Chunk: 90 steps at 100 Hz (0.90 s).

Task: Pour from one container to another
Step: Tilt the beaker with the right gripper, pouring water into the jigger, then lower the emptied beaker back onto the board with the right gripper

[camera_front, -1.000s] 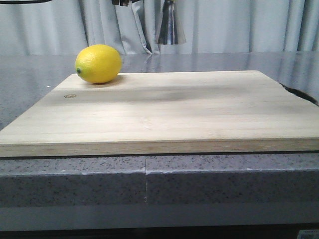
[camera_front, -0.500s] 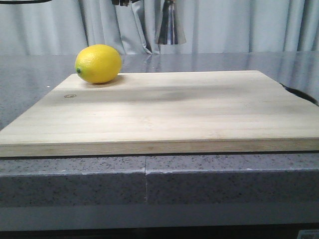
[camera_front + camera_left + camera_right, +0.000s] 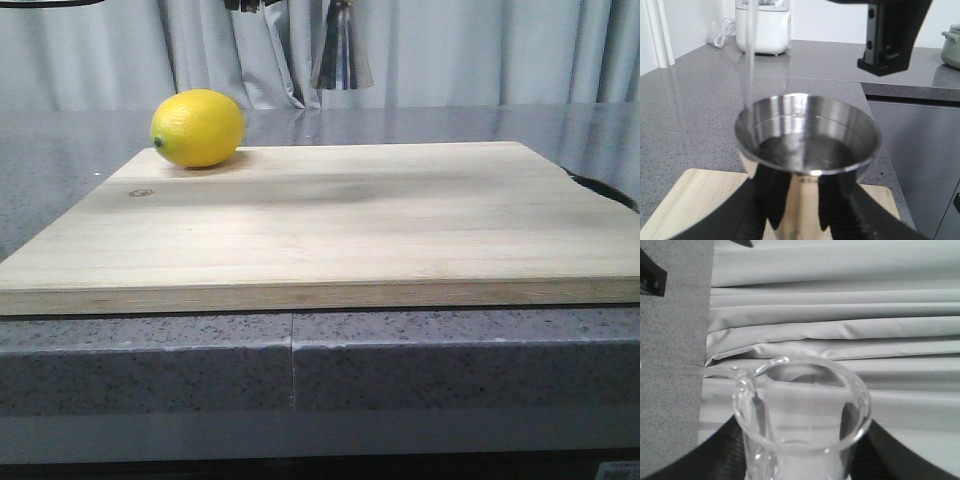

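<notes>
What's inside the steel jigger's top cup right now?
Clear liquid pools in the jigger, well below its rim, and a thin stream falls in at the edge. The cup's lower outside is covered by the left gripper.

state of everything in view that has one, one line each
steel jigger: upright, held in the left gripper, top cup partly filled, thin stream falling into it
glass beaker: tipped on its side, held in the right gripper
lemon: whole, resting on the far left corner of the board
cutting board: flat on the counter
</notes>
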Each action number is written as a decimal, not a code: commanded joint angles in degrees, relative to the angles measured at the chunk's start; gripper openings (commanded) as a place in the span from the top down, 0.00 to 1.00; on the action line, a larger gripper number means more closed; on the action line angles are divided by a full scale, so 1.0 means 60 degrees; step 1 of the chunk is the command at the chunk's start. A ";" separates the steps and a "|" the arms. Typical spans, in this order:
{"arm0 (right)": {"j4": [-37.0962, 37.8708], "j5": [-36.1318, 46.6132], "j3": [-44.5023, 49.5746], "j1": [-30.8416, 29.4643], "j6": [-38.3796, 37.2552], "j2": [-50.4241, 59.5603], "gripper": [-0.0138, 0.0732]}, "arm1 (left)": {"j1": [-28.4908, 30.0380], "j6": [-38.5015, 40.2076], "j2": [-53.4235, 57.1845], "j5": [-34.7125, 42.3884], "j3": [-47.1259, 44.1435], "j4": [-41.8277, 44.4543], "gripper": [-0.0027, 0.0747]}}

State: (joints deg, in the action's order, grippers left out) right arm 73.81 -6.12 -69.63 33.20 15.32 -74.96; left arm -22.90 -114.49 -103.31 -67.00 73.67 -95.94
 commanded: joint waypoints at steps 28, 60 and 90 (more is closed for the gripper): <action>-0.0473 0.0232 -0.0368 -0.0007 -0.0854 0.0256 0.53 | -0.0079 0.0059 0.0495 -0.0953 0.0220 -0.0790 0.66; -0.1956 0.0167 -0.0368 -0.0717 -0.5387 0.0586 0.53 | -0.0079 0.0059 0.0495 -0.0953 0.0220 -0.0790 0.66; -0.2163 0.1079 0.0496 -0.2321 -0.9233 0.1125 0.53 | -0.0079 0.0059 0.0495 -0.0953 0.0220 -0.0790 0.66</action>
State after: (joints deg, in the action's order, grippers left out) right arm 60.69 -4.22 -67.20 21.50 -34.56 -70.57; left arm -22.90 -114.49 -103.31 -67.00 73.67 -95.94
